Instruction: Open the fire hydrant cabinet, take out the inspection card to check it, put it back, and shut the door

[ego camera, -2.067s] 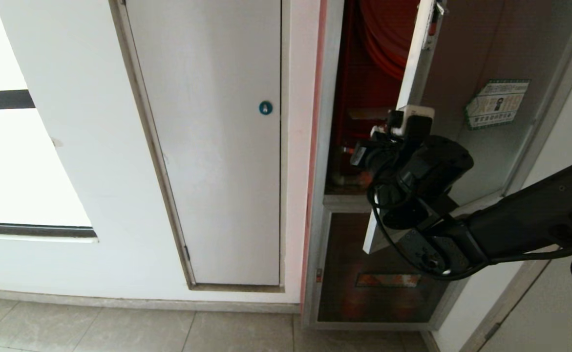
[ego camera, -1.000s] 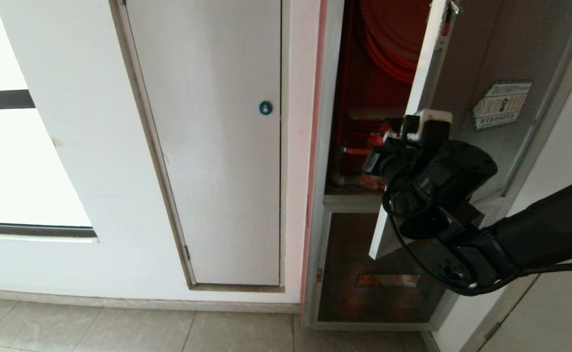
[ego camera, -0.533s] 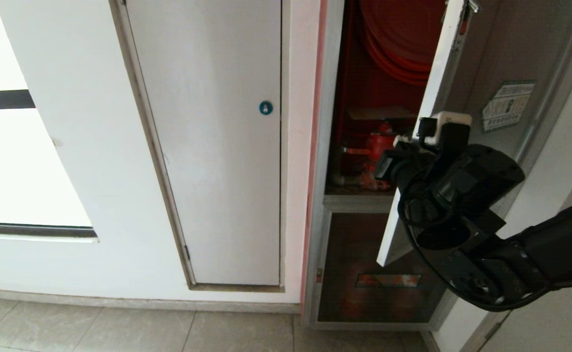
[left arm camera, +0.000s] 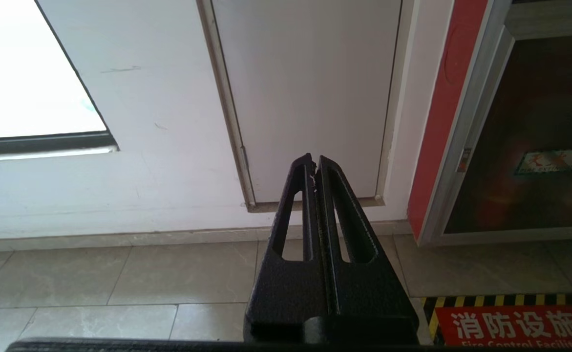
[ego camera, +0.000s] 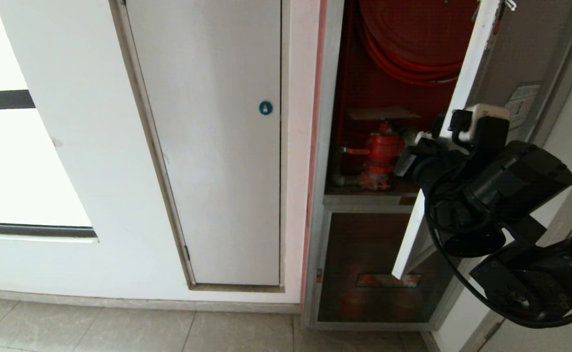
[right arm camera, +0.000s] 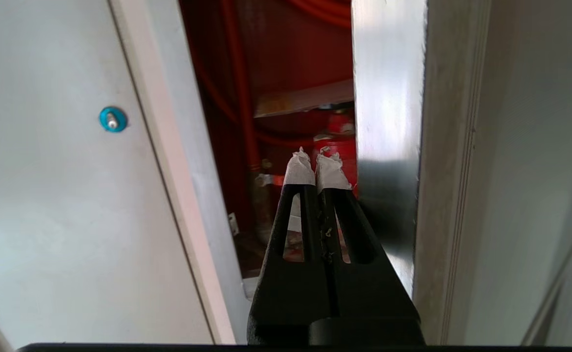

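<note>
Head view shows the right gripper [ego camera: 408,164] pressed together on nothing, tucked behind the free edge of the door [ego camera: 454,110], which stands partly swung out from the fire hydrant cabinet [ego camera: 322,146]; the red valve [ego camera: 381,156] and coiled hose [ego camera: 413,44] sit just inside; I'd worry the taped fingertips [right arm camera: 332,171] could slip off that smooth metal edge, letting the door drift shut, or the wrist could knock the valve; the inspection card is partly visible from here; the left gripper [left arm camera: 315,168] hangs clenched and empty near the floor [left arm camera: 119,278].
</note>
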You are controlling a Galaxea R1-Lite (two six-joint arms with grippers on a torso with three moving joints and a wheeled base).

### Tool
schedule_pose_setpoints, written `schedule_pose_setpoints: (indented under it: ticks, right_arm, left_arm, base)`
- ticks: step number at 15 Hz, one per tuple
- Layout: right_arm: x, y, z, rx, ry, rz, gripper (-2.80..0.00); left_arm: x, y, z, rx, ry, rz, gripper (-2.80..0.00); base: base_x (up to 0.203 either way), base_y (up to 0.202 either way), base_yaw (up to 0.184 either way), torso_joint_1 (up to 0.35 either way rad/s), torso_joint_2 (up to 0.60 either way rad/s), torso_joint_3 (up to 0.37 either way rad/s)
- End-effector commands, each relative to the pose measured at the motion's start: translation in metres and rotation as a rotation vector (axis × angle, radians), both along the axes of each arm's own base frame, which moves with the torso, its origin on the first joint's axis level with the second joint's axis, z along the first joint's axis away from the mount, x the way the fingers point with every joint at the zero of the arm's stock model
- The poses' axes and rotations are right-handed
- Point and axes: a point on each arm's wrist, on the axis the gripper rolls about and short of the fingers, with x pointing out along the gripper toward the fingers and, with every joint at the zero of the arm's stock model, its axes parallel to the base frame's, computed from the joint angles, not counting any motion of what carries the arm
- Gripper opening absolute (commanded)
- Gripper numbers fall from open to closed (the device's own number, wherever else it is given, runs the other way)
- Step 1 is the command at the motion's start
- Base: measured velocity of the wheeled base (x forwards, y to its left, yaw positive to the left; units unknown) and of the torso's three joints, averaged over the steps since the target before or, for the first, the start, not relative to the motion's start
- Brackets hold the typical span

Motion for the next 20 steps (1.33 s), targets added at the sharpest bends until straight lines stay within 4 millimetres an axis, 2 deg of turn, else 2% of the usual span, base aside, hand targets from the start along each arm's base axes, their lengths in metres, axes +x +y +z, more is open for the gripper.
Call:
schedule_pose_setpoints:
  ticks: [1,12,15,18,20]
  right_arm:
    - [-0.008,-0.003,0.006,0.012,-0.019,-0.003,-2.8]
    - [-0.044,-0.023,0.013,0.028,-0.011,-0.048,-2.8]
    - [-0.056,-0.03,0.009,0.021,0.004,-0.053,-2.8]
    - [-0.059,-0.032,0.004,0.024,0.027,-0.088,-2.8]
    - [-0.064,-0.035,0.008,0.031,0.016,-0.093,-2.8]
  left_arm:
    - [0.0,0.0,0.0,0.0,0.0,-0.001,-2.8]
    - [0.0,0.0,0.0,0.0,0.0,-0.001,-2.8]
    - [0.0,0.0,0.0,0.0,0.0,0.0,-2.8]
    - [0.0,0.0,0.0,0.0,0.0,-0.001,-2.8]
    - [0.0,0.0,0.0,0.0,0.0,0.0,-2.8]
  base:
    - [0.0,0.0,0.0,0.0,0.0,0.0]
    - [0.0,0.0,0.0,0.0,0.0,0.0]
    - [0.0,0.0,0.0,0.0,0.0,0.0]
    - [0.0,0.0,0.0,0.0,0.0,0.0]
    - [0.0,0.0,0.0,0.0,0.0,0.0]
